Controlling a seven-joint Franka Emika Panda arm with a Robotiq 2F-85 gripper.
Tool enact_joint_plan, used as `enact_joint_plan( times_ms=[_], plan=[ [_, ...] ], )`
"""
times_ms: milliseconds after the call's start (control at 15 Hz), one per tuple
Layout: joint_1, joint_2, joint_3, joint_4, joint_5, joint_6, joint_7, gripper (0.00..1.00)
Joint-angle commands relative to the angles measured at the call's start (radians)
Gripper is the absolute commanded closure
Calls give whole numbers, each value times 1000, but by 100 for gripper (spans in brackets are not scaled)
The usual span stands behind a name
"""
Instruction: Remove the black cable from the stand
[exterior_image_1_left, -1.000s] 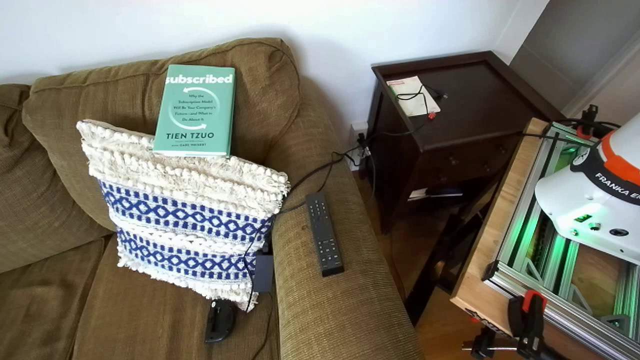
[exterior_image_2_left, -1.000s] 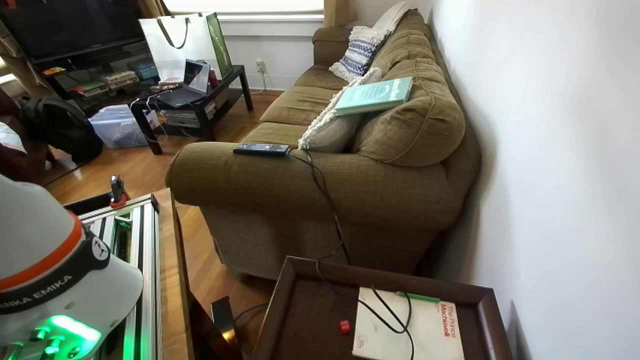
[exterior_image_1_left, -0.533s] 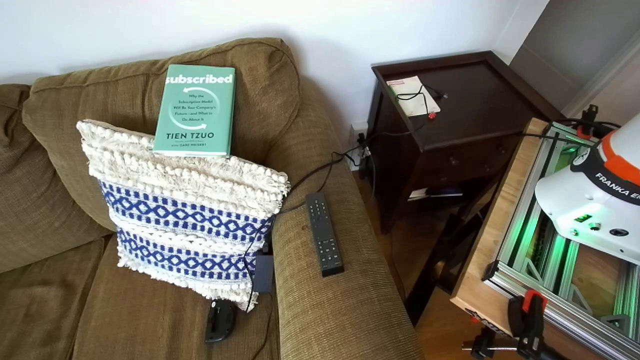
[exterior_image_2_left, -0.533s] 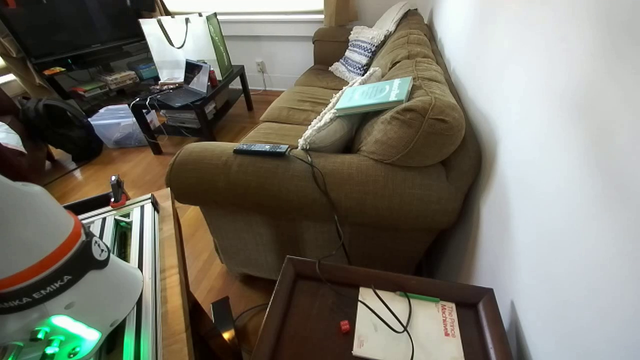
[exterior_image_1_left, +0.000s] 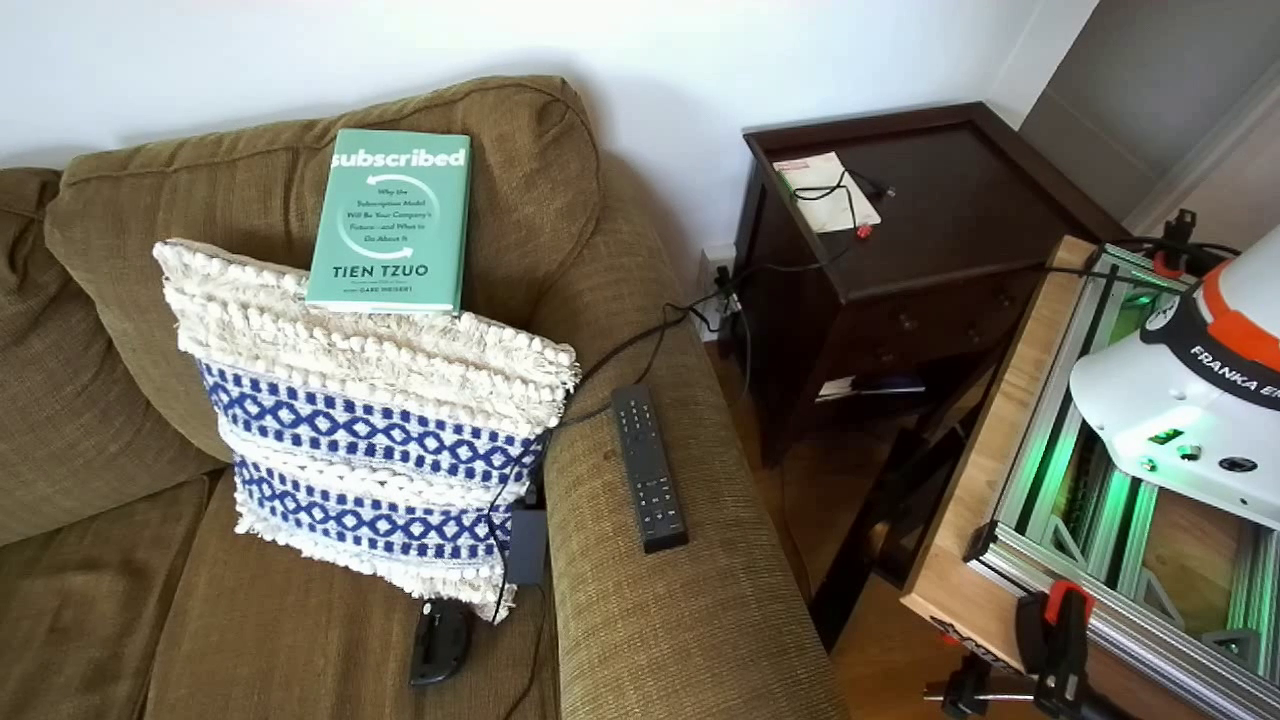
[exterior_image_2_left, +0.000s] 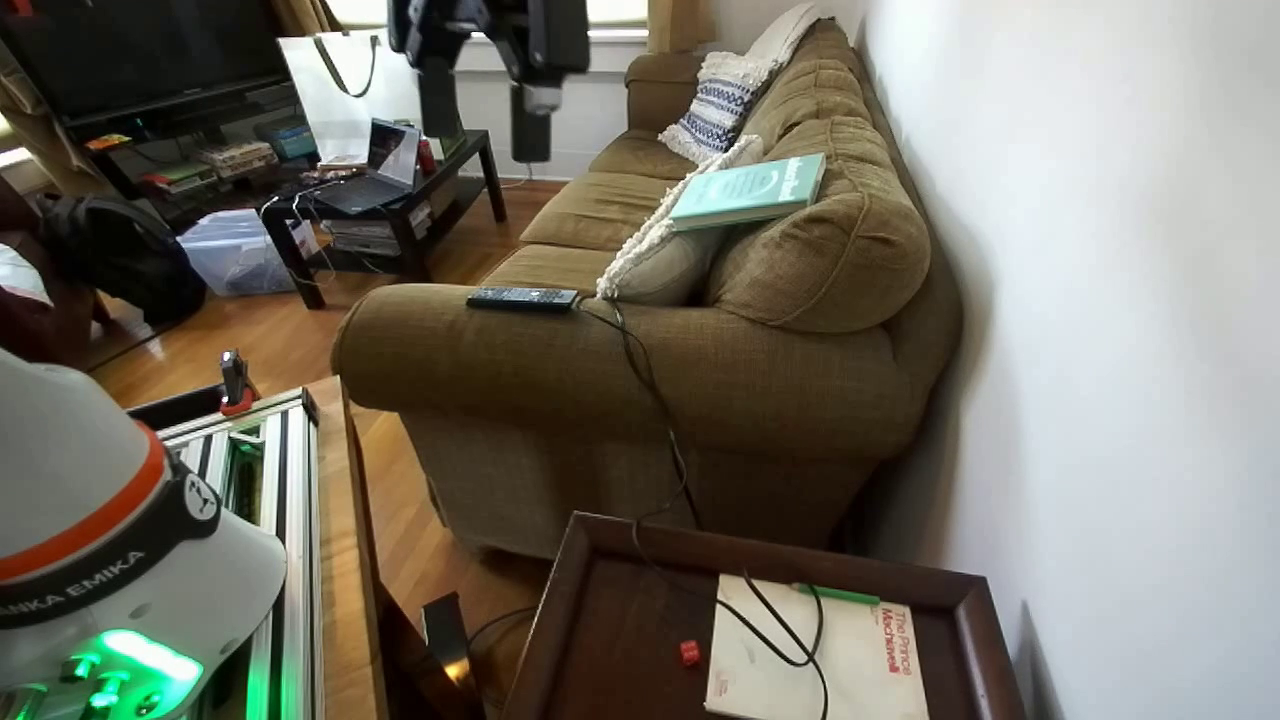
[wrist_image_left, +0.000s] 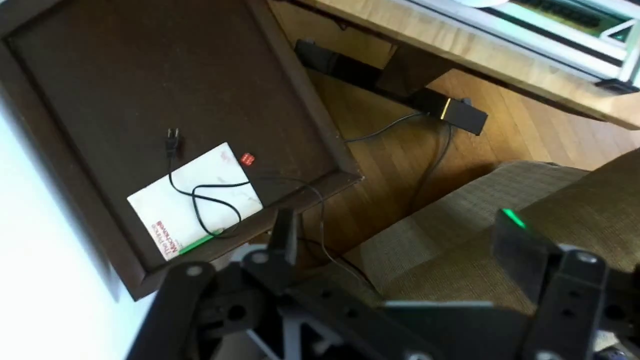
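The black cable (exterior_image_1_left: 853, 210) lies in a loose loop over a white book on the dark brown stand (exterior_image_1_left: 970, 200). The cable (exterior_image_2_left: 803, 662) and stand (exterior_image_2_left: 620, 630) also show in an exterior view. In the wrist view the cable's (wrist_image_left: 220, 186) two-pronged plug (wrist_image_left: 172, 144) rests on the bare top of the stand (wrist_image_left: 110, 90). The cable runs over the raised edge toward the couch. My gripper (exterior_image_2_left: 485, 125) hangs high at the top of an exterior view, above and apart from the cable. In the wrist view the gripper (wrist_image_left: 400, 232) is open, with nothing between its fingers.
The white book (wrist_image_left: 200, 200), a red die (wrist_image_left: 247, 159) and a green pencil (wrist_image_left: 200, 242) lie on the stand. A remote (exterior_image_1_left: 648, 470) lies on the couch arm (exterior_image_1_left: 700, 600). The wooden bench (exterior_image_1_left: 985, 440) bearing the robot base and a wall (exterior_image_2_left: 1100, 300) flank the stand.
My gripper has come into an exterior view from the top edge; it was out of view in both earlier moments. The cable, the stand and the things on it have not moved.
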Motion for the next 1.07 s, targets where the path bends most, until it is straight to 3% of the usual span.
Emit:
enact_joint_plan(
  times_ms=[0, 200, 400, 733, 867, 933, 1000],
  plan=[
    [-24, 120, -52, -35, -94, 162, -127, 0],
    [-77, 229, -98, -52, -189, 285, -206, 0],
    [-147, 324, -135, -67, -269, 431, -207, 0],
    [-234, 496, -174, -70, -290, 650, -199, 0],
    [-259, 559, -174, -64, -305, 693, -189, 0],
    [-253, 499, -157, -70, -278, 651, -193, 0],
    [-262, 527, -159, -70, -280, 669, -193, 0]
  ],
)
